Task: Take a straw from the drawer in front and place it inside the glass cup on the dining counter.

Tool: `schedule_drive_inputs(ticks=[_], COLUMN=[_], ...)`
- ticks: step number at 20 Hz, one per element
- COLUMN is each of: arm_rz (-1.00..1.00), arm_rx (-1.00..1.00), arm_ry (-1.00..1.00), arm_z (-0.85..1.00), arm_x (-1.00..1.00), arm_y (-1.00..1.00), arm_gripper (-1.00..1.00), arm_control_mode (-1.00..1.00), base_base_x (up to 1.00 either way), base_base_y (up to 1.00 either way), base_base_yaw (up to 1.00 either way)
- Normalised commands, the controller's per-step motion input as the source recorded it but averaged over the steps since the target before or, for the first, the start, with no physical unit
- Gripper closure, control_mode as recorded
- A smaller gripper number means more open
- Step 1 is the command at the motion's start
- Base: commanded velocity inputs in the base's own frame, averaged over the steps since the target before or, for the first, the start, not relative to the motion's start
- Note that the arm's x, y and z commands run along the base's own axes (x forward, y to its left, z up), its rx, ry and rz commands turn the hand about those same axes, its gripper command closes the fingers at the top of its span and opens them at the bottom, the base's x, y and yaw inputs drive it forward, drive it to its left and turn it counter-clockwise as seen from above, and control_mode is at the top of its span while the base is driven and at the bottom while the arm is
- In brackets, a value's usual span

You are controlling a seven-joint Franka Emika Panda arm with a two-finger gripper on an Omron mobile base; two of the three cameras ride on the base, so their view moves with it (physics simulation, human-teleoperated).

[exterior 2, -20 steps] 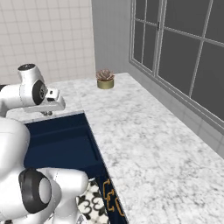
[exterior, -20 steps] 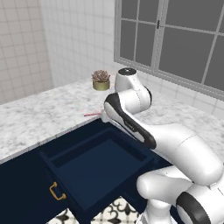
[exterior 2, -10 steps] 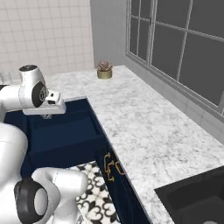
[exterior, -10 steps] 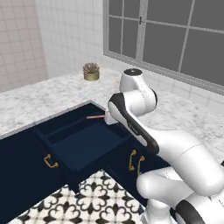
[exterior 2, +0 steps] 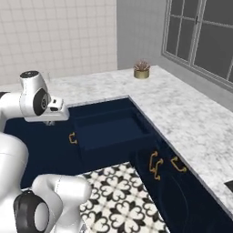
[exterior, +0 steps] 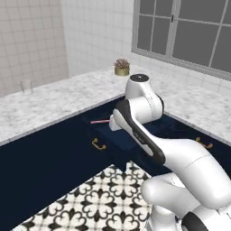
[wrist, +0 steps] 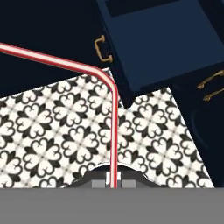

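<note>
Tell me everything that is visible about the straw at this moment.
The straw is a very thin red tube with a pale stripe along it, bent near one end. In the hand view its long part rises from the shut tool, which grips its lower end, then turns sideways. It hangs in the air above the patterned floor, near the open drawer. Nothing else touches it.

White square-tiled walls (exterior: 31, 40) meet at the far corner. A grey-framed window (exterior: 189, 31) spans the right wall above the marble bench (exterior 2: 182, 113). Navy cabinets (exterior: 40, 167) stand on a black-and-white patterned tile floor (wrist: 65, 140). A potted succulent (exterior: 121, 67) sits far.
</note>
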Motion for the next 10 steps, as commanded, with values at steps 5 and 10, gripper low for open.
schedule_drive_inputs(ticks=[5,10], arm_rz=[0.00,0.00], arm_rx=[0.00,0.00], arm_ry=[0.00,0.00], arm_z=[0.00,0.00], arm_x=[0.00,0.00], arm_y=[0.00,0.00], arm_gripper=[1.00,1.00], arm_control_mode=[1.00,1.00], base_base_x=[0.00,-0.02], base_base_y=[1.00,1.00], base_base_yaw=[0.00,0.07])
